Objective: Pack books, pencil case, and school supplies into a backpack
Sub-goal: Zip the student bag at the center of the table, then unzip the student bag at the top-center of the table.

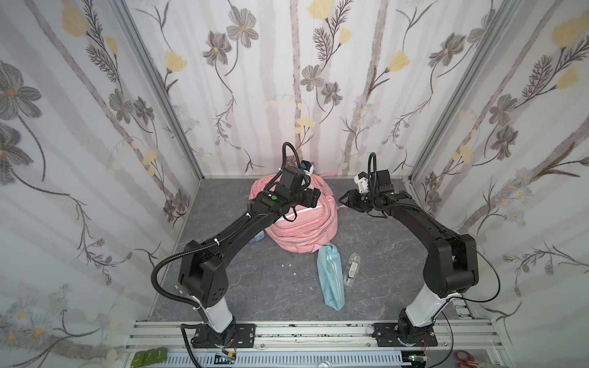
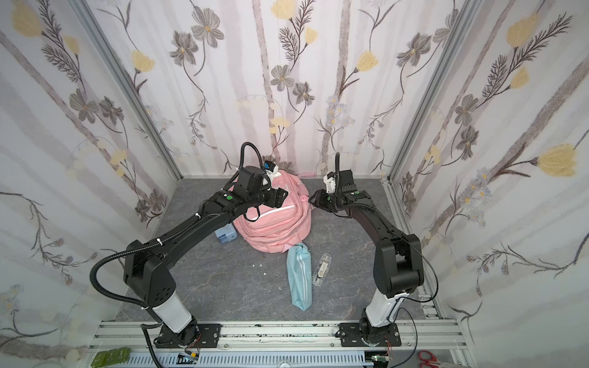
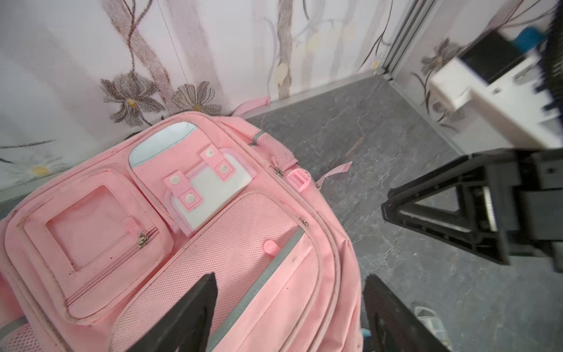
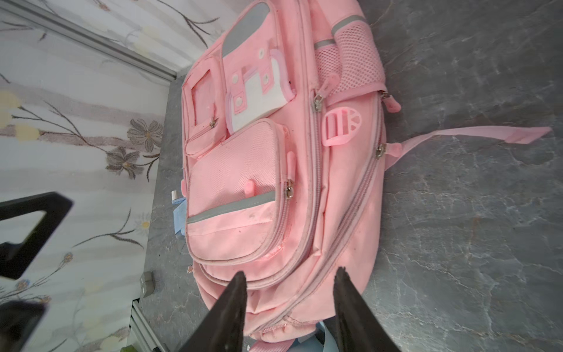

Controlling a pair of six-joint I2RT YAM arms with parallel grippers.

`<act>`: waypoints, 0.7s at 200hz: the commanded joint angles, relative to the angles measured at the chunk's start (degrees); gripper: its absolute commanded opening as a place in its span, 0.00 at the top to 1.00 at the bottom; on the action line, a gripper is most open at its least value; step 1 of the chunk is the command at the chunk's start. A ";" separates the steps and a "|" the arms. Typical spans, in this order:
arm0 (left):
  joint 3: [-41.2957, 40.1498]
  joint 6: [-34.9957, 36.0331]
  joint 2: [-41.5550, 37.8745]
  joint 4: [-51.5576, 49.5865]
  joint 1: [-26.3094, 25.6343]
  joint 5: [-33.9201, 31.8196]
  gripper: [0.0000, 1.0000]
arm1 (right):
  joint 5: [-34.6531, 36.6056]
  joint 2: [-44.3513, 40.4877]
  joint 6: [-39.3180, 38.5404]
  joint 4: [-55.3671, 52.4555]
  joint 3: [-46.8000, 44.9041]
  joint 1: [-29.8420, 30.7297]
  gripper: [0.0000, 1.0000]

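The pink backpack point(image 1: 306, 223) point(image 2: 277, 223) lies front-up at the back of the grey floor, its zips point(image 4: 316, 102) closed. My left gripper point(image 1: 314, 197) point(image 3: 289, 275) hovers open above its lower front pocket, with nothing between the fingers. My right gripper point(image 1: 343, 199) point(image 4: 292, 271) stands open at the backpack's right side, also empty. The light-blue pencil case point(image 1: 331, 277) point(image 2: 299, 277) lies in front of the backpack, and the small clear case point(image 1: 350, 269) point(image 2: 322, 267) lies beside it. A pale-blue boxy item point(image 2: 225, 235) sits left of the backpack, under my left arm. The books are out of view.
Floral walls close in the floor on three sides. A pink strap point(image 4: 487, 134) trails from the backpack onto the floor. Tiny white scraps point(image 1: 287, 264) lie mid-floor. The arms' bases stand on an aluminium rail point(image 1: 318, 333) in front; red scissors point(image 1: 465, 360) lie beyond it.
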 commanded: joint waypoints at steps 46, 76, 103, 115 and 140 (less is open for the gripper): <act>3.57 18.26 7.73 -6.39 -1.05 1.25 0.21 | 0.96 7.75 -4.49 5.20 9.12 -1.32 0.55; 1.21 24.18 8.90 -5.12 -1.71 1.80 0.17 | -0.28 10.89 -3.31 5.15 12.67 -2.21 0.55; 1.12 26.96 10.64 -5.76 -1.72 1.91 0.17 | -2.17 12.58 -3.10 4.54 15.04 -2.24 0.56; 0.96 28.81 10.94 -6.30 -1.85 3.12 0.15 | -2.52 13.10 -2.94 4.16 15.71 -2.24 0.56; 0.69 30.89 11.97 -6.53 -1.98 0.03 0.18 | -3.12 13.85 -3.04 3.01 17.04 -2.23 0.57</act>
